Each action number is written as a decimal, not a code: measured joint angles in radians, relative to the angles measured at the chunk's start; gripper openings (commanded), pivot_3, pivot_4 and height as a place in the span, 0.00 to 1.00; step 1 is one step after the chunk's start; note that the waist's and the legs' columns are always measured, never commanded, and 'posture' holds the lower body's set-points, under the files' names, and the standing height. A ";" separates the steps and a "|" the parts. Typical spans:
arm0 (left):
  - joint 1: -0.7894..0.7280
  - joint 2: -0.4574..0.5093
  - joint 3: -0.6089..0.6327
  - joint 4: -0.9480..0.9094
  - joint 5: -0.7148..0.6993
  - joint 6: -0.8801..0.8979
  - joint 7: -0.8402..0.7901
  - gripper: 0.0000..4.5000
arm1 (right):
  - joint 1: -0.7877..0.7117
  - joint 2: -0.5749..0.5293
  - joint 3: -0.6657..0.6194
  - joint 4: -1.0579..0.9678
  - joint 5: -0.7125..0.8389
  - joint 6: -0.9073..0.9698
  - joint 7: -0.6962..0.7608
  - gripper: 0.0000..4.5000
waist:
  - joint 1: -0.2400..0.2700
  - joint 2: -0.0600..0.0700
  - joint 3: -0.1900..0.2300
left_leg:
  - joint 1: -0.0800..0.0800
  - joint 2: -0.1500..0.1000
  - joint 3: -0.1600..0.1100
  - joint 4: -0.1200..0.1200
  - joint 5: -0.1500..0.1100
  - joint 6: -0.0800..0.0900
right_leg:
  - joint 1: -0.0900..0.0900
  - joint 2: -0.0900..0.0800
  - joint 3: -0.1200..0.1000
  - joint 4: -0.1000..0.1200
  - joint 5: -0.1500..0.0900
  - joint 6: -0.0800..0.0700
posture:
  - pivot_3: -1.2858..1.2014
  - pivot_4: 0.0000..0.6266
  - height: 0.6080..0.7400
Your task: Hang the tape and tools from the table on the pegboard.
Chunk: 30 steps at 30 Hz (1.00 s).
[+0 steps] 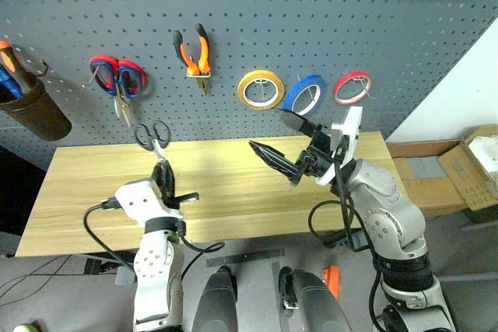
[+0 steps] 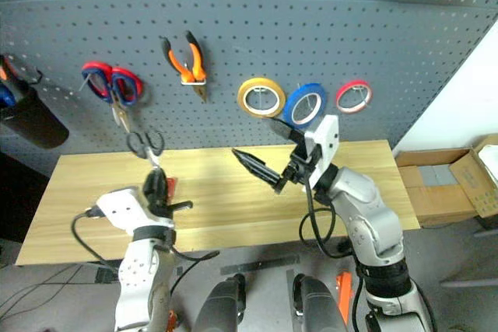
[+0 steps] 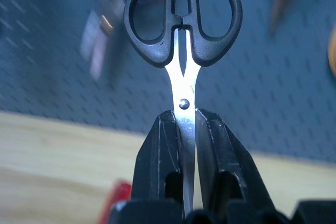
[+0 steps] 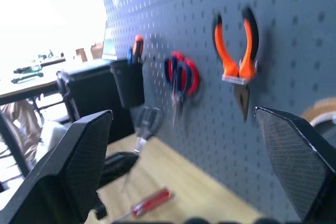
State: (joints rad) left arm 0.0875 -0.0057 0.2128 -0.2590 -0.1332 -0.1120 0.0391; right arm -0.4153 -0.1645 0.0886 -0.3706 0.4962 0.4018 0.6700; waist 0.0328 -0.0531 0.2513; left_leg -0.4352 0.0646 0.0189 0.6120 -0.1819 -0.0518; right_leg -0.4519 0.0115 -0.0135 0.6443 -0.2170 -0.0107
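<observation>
Hanging: three tape rolls (image 1: 305, 94), one pliers (image 1: 194, 54).

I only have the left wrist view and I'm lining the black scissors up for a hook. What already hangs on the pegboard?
Observer: The orange-handled pliers and the blue tape are hanging on the pegboard.
Operator: What's the red blur I see?
Observer: A red-handled screwdriver, lying on the table.
Operator: Is the other arm busy?
Observer: No, the right gripper is open and empty, raised above the table.
</observation>
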 measured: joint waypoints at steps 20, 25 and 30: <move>-0.281 0.183 0.142 0.203 -0.092 -0.050 -0.068 0.02 | -0.088 0.049 -0.008 0.121 0.019 -0.100 0.019 1.00 | 0.052 -0.004 -0.075 | 0.012 0.001 -0.001 0.004 0.000 0.001 | 0.013 0.002 -0.003 0.002 0.002 -0.001 | 0.60 0.15 1.00; -0.330 0.194 0.120 0.261 -0.091 -0.049 -0.093 0.02 | -0.081 0.048 -0.006 0.120 0.004 -0.105 0.003 1.00 | 0.050 -0.004 -0.079 | 0.013 0.001 -0.001 0.004 0.001 0.001 | 0.014 0.003 -0.002 0.003 0.003 -0.002 | 0.60 0.15 1.00; -0.364 0.194 0.112 0.311 -0.091 -0.049 -0.094 0.02 | -0.069 0.047 -0.004 0.113 -0.004 -0.105 -0.013 1.00 | 0.048 -0.004 -0.083 | 0.016 0.002 0.000 0.004 0.001 0.001 | 0.015 0.003 -0.001 0.004 0.003 -0.003 | 0.59 0.16 1.00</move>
State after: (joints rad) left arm -0.2768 0.1882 0.3247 0.0521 -0.2243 -0.1610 -0.0546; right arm -0.4844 -0.1176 0.0849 -0.2580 0.4926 0.2965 0.6572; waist 0.0805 -0.0571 0.1680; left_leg -0.4192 0.0662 0.0192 0.6157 -0.1813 -0.0509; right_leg -0.4365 0.0143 -0.0149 0.6484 -0.2139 -0.0133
